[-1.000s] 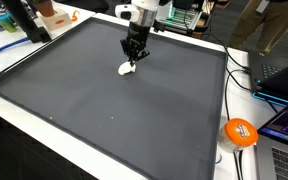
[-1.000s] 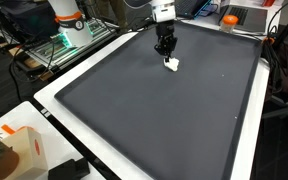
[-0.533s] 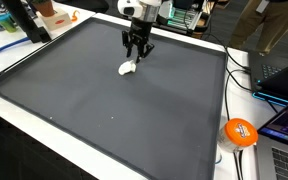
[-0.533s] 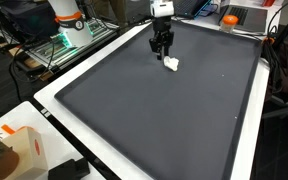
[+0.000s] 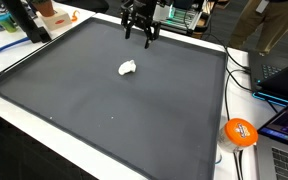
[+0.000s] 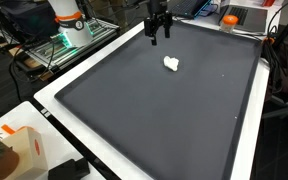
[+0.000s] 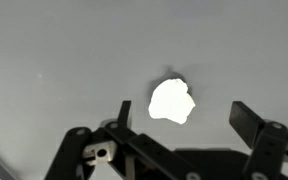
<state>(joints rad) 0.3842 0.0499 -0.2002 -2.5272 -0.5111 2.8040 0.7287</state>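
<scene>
A small white lump [image 5: 127, 68] lies on the dark surface [image 5: 104, 110], in from its far edge — roundish, no clear long axis. The hand [image 5: 139, 33] hangs above it, slightly toward that edge, fingers spread wide and empty; the wrist view shows the lump between them.

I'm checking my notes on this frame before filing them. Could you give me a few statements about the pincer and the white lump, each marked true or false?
The pincer grips the white lump. False: it hangs open above the lump, apart from it.
The lump lies on the dark mat. True.
The orange object sits on the mat. False: it lies off the mat, beside its edge.
In the wrist view the lump shows between the open fingers. True.
</scene>
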